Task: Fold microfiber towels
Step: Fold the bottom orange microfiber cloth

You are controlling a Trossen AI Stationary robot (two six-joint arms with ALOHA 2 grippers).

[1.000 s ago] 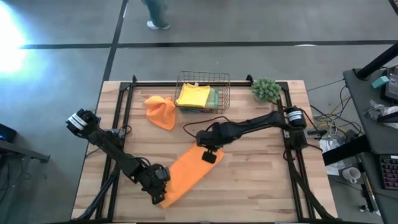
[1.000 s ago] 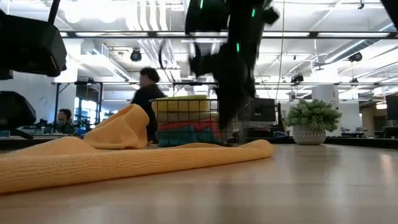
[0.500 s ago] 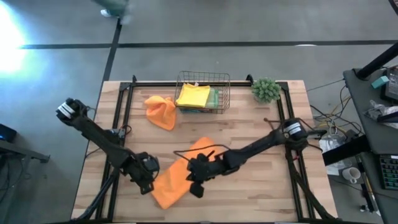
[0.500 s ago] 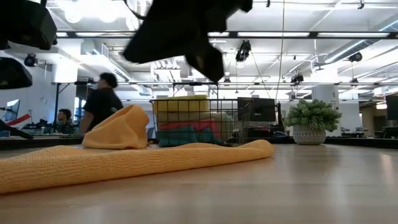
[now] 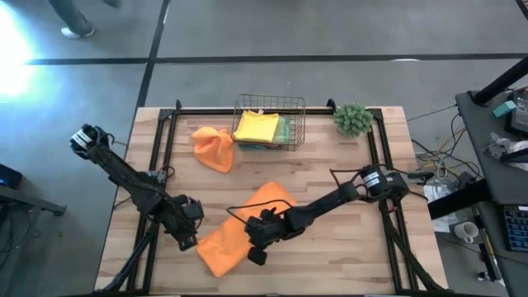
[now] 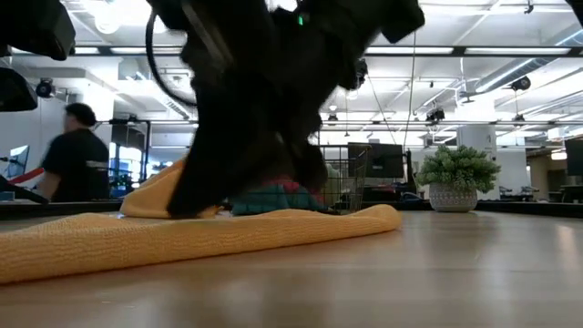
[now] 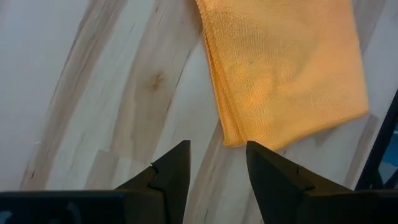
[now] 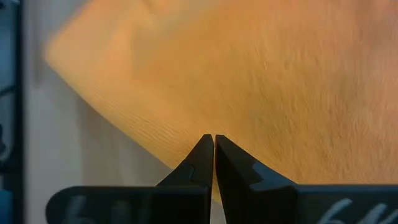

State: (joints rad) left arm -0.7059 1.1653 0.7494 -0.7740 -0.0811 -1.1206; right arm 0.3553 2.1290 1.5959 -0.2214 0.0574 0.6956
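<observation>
Mid-fold on the orange towel [image 5: 243, 228], lying folded over in a long strip on the counter [image 5: 338, 247], front centre. Right pincer [image 5: 257, 247] is shut with nothing between the fingers, tips low over the towel near its front end; looks like pressing or smoothing the fold, not gripping. Left pincer [image 7: 214, 163] is open and empty, just beside the towel's left corner, over bare wood.

Second orange towel [image 5: 213, 147] sits crumpled beside the basket [image 5: 269, 121], which holds a yellow one [image 5: 256, 126] on top of a stack.

Next, I'd guess: grab the near corners, fold the strip in half again. Needs both pincers on the edge, not mid-cloth.
</observation>
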